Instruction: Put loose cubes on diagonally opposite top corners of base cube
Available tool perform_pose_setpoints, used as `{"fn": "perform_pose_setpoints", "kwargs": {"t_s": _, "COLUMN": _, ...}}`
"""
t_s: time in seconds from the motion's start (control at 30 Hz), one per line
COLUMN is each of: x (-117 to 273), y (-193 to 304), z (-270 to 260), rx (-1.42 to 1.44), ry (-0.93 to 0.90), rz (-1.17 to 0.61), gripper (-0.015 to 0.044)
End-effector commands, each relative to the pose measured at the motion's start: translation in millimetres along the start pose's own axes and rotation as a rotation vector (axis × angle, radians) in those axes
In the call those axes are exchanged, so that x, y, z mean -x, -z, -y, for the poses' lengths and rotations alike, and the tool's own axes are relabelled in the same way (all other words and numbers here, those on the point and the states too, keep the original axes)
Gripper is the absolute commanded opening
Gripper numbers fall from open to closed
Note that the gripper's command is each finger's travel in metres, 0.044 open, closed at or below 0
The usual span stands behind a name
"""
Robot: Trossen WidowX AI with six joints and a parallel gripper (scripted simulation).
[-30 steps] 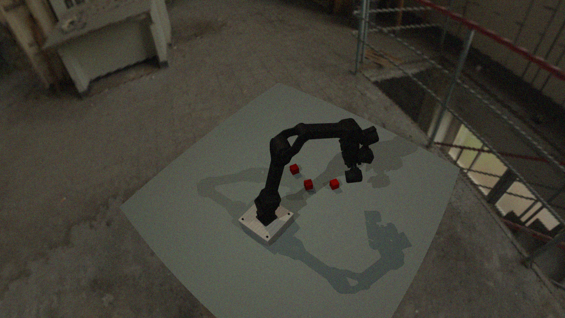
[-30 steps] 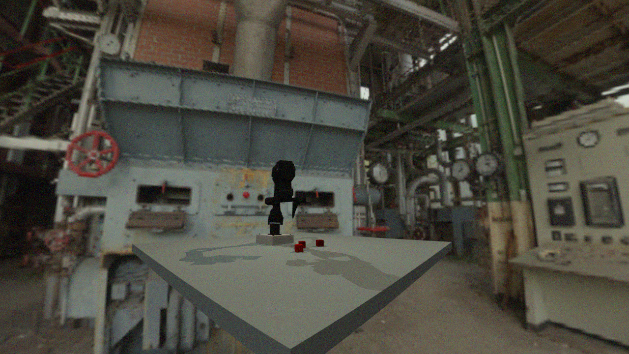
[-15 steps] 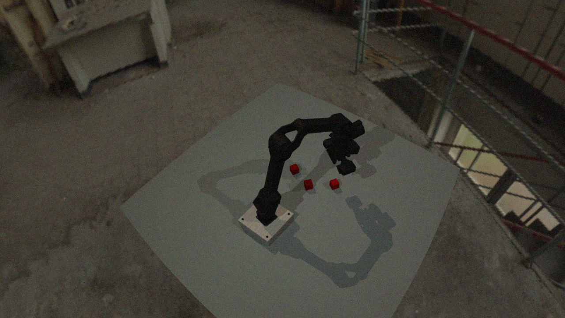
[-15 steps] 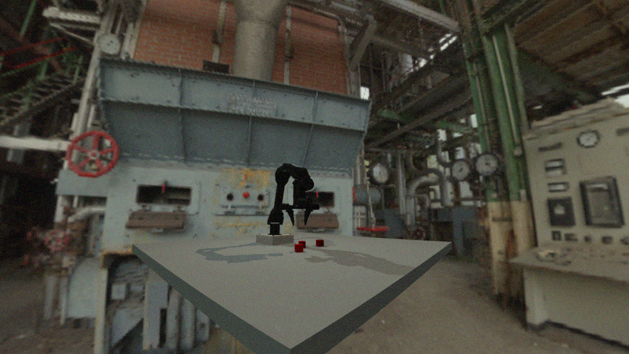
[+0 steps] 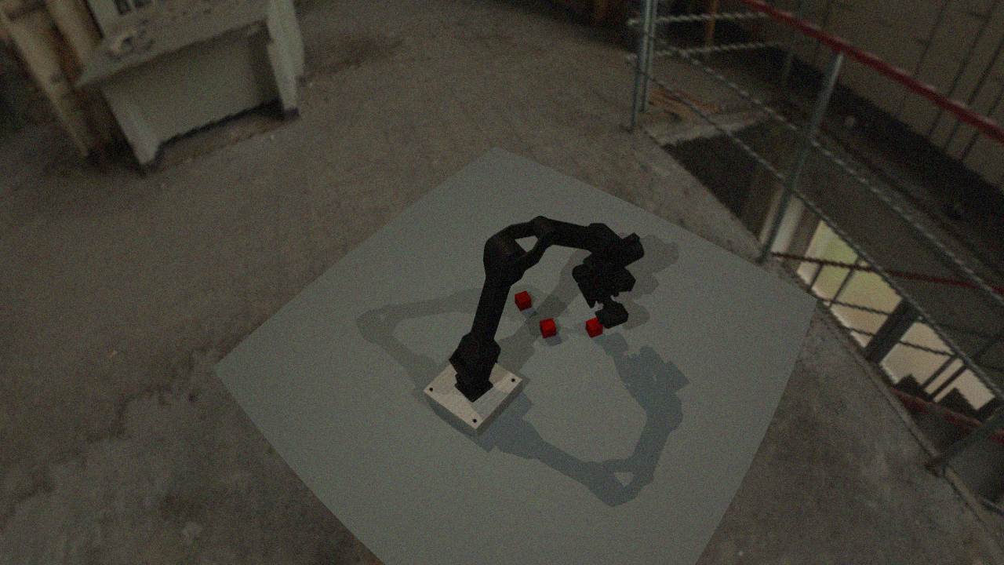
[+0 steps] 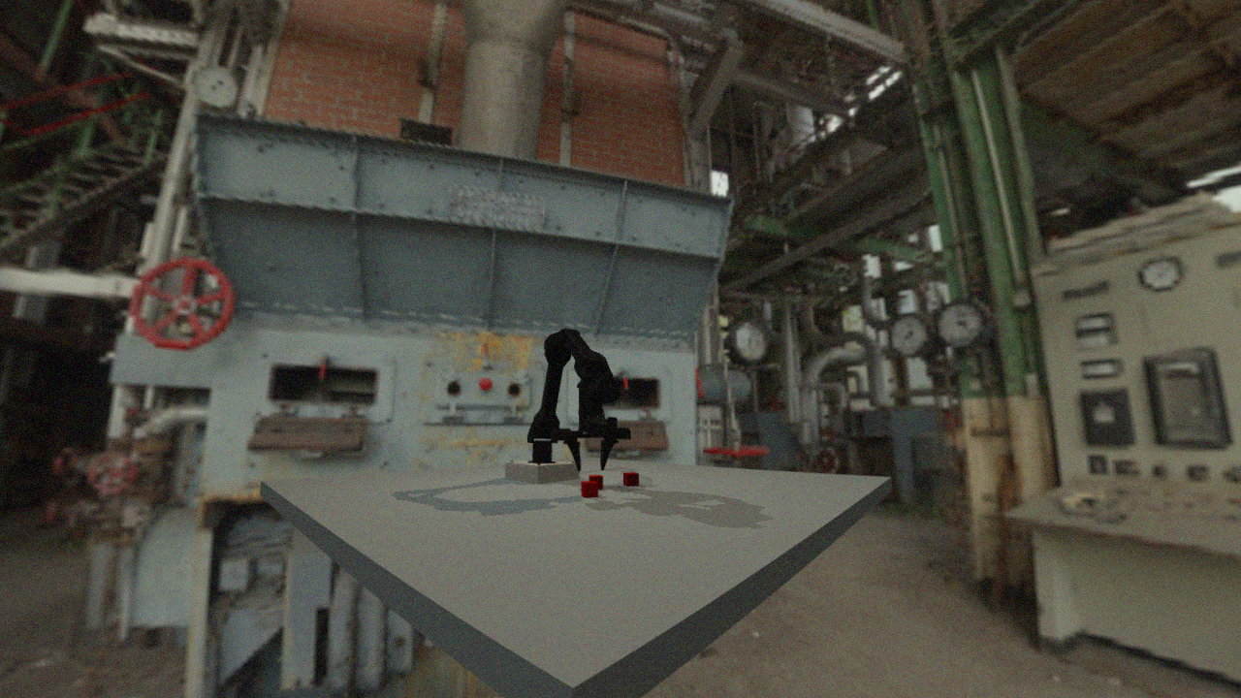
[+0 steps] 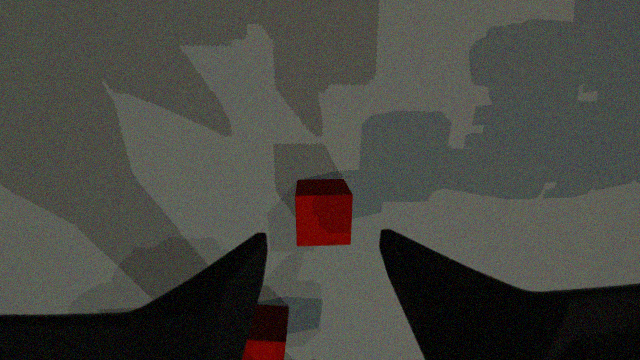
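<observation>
Landmark for all positions: the pale base block (image 5: 448, 406) (image 6: 555, 473), seated on the bench (image 5: 393, 450) (image 6: 572, 598).

The black arm (image 5: 489, 302) (image 6: 551, 390) rises from the base block and bends over, bringing its fingers (image 5: 609, 317) (image 6: 592, 469) above the bench, beyond the block on its right in the top view. Condition of fingers: parted, a moderately wide opening, pointing down, with nothing gripped.

Three red cubes were found, all up and to the right of the base block in the top view. The outer cube (image 5: 594, 327) (image 6: 589, 490) lies farthest from the block; in the top view the finger assembly appears just beside it. The middle cube (image 5: 547, 328) (image 6: 595, 481) is nearer the block. The upper cube (image 5: 522, 300) (image 6: 630, 479) sits farthest up from the block in the top view. All three rest level on the bench, apart from one another; none is stacked. Which is the fixed one cannot be told from their looks.

The wrist view shows one cube face framed between and beyond the fingertips, and another partly hidden by a finger; their match to the cubes listed relative to the block is not certain.
</observation>
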State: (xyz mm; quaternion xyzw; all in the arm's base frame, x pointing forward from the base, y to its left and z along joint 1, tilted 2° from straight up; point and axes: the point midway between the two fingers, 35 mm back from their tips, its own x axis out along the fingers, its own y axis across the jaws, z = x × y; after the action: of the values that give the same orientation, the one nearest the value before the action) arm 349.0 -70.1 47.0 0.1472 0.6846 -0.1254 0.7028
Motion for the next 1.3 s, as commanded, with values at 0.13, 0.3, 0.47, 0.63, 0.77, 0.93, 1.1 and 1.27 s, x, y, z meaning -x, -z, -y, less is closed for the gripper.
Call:
{"fn": "perform_pose_setpoints", "kwargs": {"t_s": 0.13, "x": -13, "y": 4, "z": 2, "rx": 0.004, "ry": 0.008, "rz": -0.016, "gripper": 0.0265}}
{"fn": "perform_pose_setpoints", "kwargs": {"t_s": 0.3, "x": -21, "y": 3, "z": 2, "rx": 0.004, "ry": 0.008, "rz": -0.016, "gripper": 0.0265}}
{"fn": "perform_pose_setpoints", "kwargs": {"t_s": 0.47, "x": -29, "y": 4, "z": 2, "rx": 0.004, "ry": 0.008, "rz": -0.016, "gripper": 0.0265}}
{"fn": "perform_pose_setpoints", "kwargs": {"t_s": 0.63, "x": -37, "y": 4, "z": 2, "rx": 0.004, "ry": 0.008, "rz": -0.016, "gripper": 0.0265}}
{"fn": "perform_pose_setpoints", "kwargs": {"t_s": 0.77, "x": -43, "y": 4, "z": 2, "rx": 0.004, "ry": 0.008, "rz": -0.016, "gripper": 0.0265}}
{"fn": "perform_pose_setpoints", "kwargs": {"t_s": 0.93, "x": -44, "y": 4, "z": 2, "rx": 0.004, "ry": 0.008, "rz": -0.016, "gripper": 0.0186}}
{"fn": "perform_pose_setpoints", "kwargs": {"t_s": 1.1, "x": -44, "y": 4, "z": 2, "rx": 0.004, "ry": 0.008, "rz": -0.016, "gripper": 0.0105}}
{"fn": "perform_pose_setpoints", "kwargs": {"t_s": 1.27, "x": -37, "y": 3, "z": 2, "rx": 0.004, "ry": 0.008, "rz": -0.016, "gripper": 0.0105}}
